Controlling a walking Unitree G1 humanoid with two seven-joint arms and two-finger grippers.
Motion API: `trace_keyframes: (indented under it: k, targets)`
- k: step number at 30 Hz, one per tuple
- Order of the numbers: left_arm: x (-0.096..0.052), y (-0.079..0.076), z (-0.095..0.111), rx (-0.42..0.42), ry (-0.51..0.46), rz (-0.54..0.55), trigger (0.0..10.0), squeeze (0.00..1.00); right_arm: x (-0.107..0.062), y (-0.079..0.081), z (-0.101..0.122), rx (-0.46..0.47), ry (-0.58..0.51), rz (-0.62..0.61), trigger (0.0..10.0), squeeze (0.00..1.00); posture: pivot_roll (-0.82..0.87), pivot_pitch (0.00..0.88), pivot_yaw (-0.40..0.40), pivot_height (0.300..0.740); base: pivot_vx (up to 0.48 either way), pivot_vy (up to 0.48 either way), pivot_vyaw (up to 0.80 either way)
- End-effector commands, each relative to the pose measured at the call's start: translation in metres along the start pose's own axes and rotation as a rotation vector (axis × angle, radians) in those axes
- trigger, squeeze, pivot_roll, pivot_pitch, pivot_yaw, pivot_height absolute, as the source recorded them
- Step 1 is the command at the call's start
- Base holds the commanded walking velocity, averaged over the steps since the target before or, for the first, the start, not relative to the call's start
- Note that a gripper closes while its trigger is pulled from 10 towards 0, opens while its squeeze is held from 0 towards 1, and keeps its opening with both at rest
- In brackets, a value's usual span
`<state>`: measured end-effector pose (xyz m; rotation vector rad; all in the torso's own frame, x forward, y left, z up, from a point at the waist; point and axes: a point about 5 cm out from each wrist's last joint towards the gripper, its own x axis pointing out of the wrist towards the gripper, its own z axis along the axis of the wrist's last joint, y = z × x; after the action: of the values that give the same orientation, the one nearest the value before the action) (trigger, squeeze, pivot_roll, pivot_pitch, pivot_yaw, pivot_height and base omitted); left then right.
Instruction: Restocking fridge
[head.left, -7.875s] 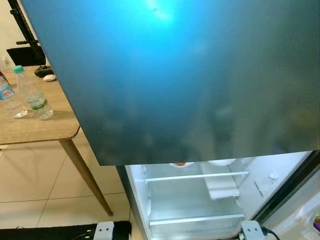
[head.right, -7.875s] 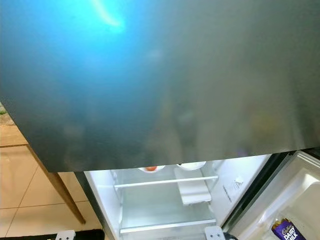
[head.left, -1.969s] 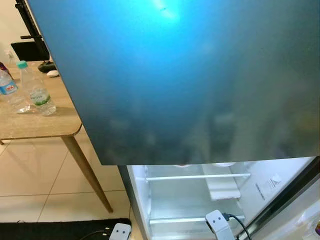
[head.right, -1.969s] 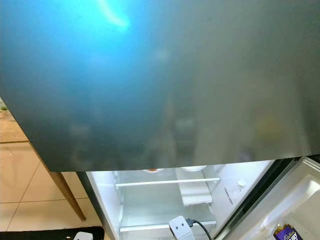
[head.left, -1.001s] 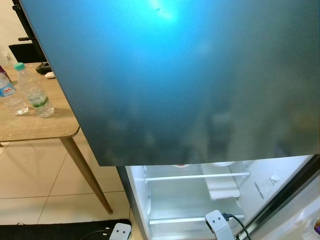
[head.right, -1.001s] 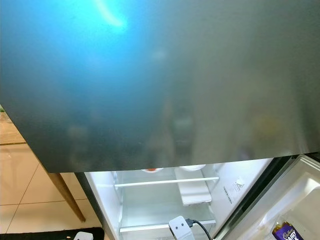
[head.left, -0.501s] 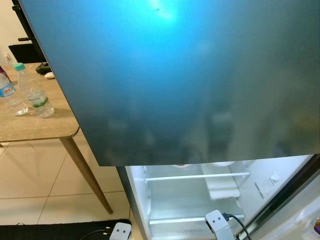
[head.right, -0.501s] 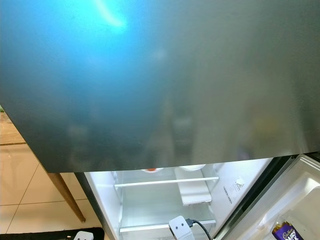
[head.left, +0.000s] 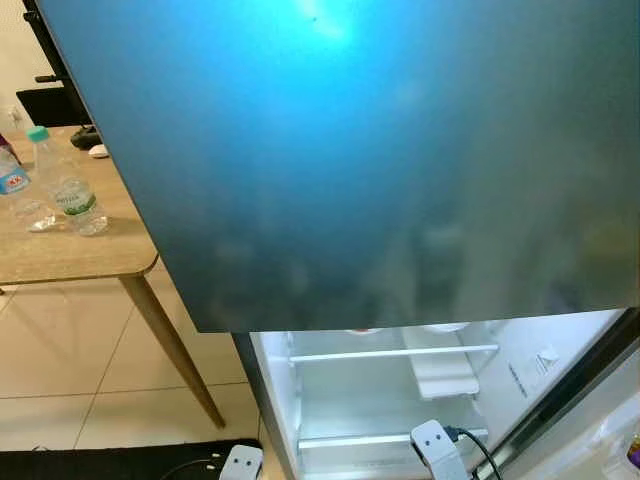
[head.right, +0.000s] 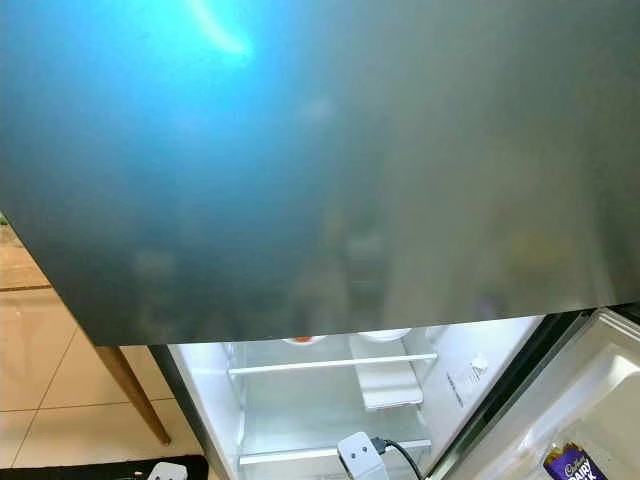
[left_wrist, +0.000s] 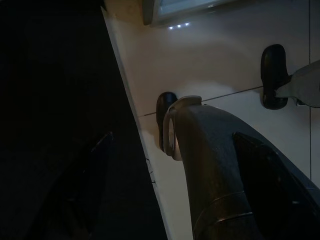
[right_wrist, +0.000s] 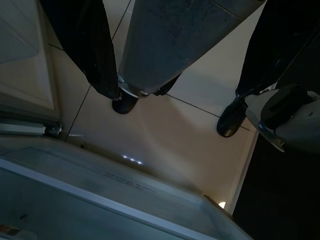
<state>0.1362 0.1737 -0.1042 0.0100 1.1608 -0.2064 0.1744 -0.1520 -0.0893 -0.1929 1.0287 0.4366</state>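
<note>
The fridge's dark blue-grey upper door (head.left: 380, 160) stands close in front of me. Below it the lit lower compartment (head.left: 380, 405) is open, with white shelves (head.left: 395, 352) and a small white tray (head.left: 443, 375). Two bowls (head.right: 385, 335) sit at the back under the top edge. A purple chocolate bar (head.right: 570, 462) lies in the open door's shelf (head.right: 600, 390). Both arms hang low, with white wrist pieces at the left (head.left: 240, 462) and right (head.left: 437, 450). My left gripper (left_wrist: 172, 135) and right gripper (right_wrist: 177, 95) point at the floor, fingers apart, holding nothing.
A wooden table (head.left: 70, 255) stands to the left with two plastic water bottles (head.left: 65, 190) on it. Its slanted leg (head.left: 170, 345) reaches toward the fridge. A dark mat (head.left: 100, 465) lies on the tiled floor by my feet (right_wrist: 125, 102).
Nothing has visibly moved in the last second. Compared with about eight seconds ago, both white wrist pieces sit further inward, the right one now before the lower shelf.
</note>
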Motion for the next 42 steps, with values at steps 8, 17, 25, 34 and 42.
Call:
trace_keyframes:
  k: [8,17,25,34,42]
  targets:
    - [0.0005,-0.0019,-0.0006,-0.007,0.008,-0.002,10.0,0.00,0.0004,0.0036,-0.0017,0.038,-0.003,0.025,10.0,0.00,0.02,0.000,0.005,0.740,0.000,0.000,0.00]
    - [0.0007,-0.0023,-0.0003,-0.012,0.006,-0.003,10.0,0.00,0.0001,0.0020,-0.0035,0.026,0.017,0.009,10.0,0.00,0.02,0.000,0.003,0.740,0.000,0.000,0.00]
    - [0.0007,-0.0024,0.0000,-0.010,0.006,-0.003,10.0,0.00,0.0001,0.0020,-0.0042,0.026,0.020,0.008,10.0,0.00,0.02,0.000,0.006,0.740,0.000,0.000,0.00]
    - [0.0008,-0.0020,0.0021,-0.004,0.003,-0.005,10.0,0.00,0.0002,0.0023,-0.0041,0.027,0.023,0.006,10.0,0.00,0.02,0.000,0.010,0.740,0.000,0.000,0.00]
    - [0.0009,-0.0020,0.0035,-0.005,-0.001,-0.006,10.0,0.00,0.0003,0.0022,-0.0041,0.030,0.022,0.003,10.0,0.00,0.01,0.000,0.010,0.740,0.000,0.000,0.00]
